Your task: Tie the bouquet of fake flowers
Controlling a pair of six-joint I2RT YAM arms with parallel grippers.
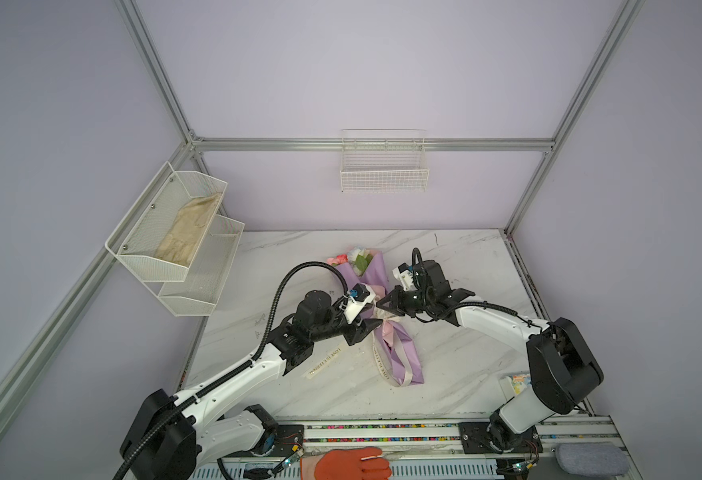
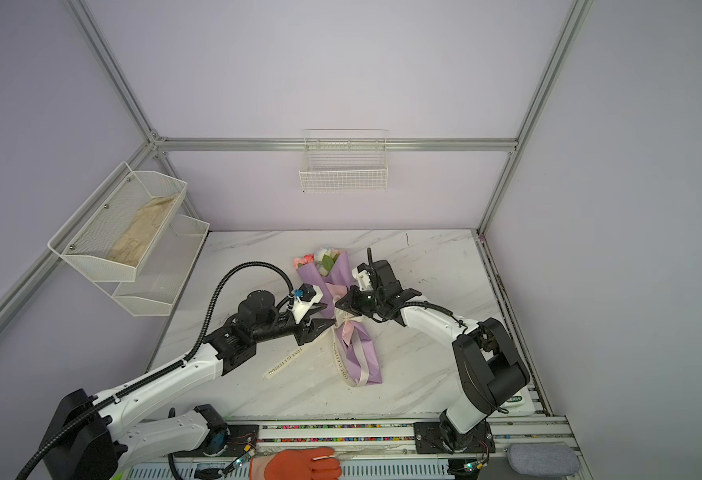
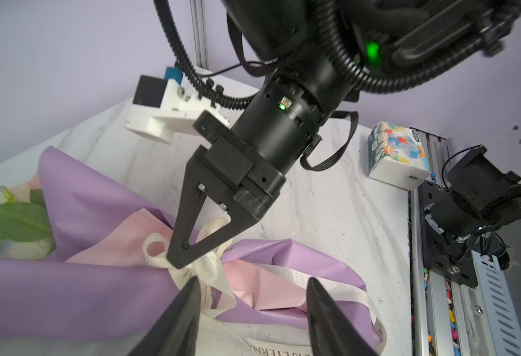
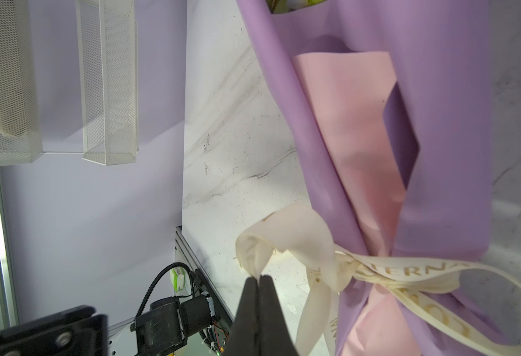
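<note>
Bouquet [image 1: 368,270] on table [image 1: 445,374]; ribbon loop [image 4: 284,234] in right hand [image 4: 259,279]; left hand [image 3: 253,280] agape

The cream ribbon [image 1: 325,365] around the wrapping carries gold lettering that reads "LOVE IS ETERNAL".

— What carries everything?
— A white, marble-patterned counter [image 1: 457,365], reaching the back wall.
— What lies on it?
— The bouquet [image 1: 403,357] at the middle, blooms toward the back wall. A tail of the cream lettered ribbon [image 1: 325,365] lies flat just left of it. A printed tissue pack [image 1: 516,381] sits near the right front corner.
</note>
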